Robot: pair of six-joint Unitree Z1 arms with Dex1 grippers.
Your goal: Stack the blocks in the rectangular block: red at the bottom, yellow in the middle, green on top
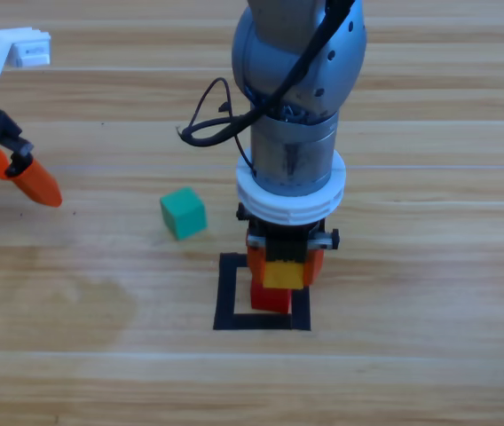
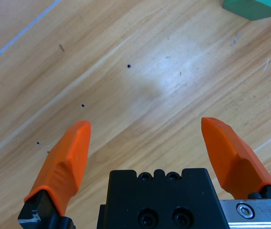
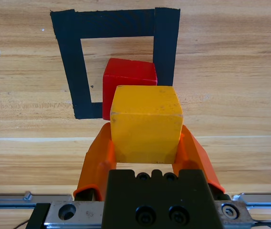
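Observation:
The red cube (image 1: 271, 298) (image 3: 129, 82) sits inside the black tape outline (image 1: 227, 293) (image 3: 68, 67). My right gripper (image 1: 284, 263) (image 3: 146, 138) is shut on the yellow cube (image 1: 285, 273) (image 3: 146, 121), which hangs just above the red cube, overlapping its near edge. The teal-green cube (image 1: 184, 213) (image 2: 254, 7) lies on the table up and left of the outline. At the left edge waits my left gripper (image 1: 23, 173) (image 2: 147, 140), open over bare wood, the green cube far ahead of it.
The wooden table (image 1: 429, 266) carries a darker stain (image 1: 66, 306) left of the outline. The right arm's grey body (image 1: 296, 80) and black cable (image 1: 208, 129) hang over the middle of the table.

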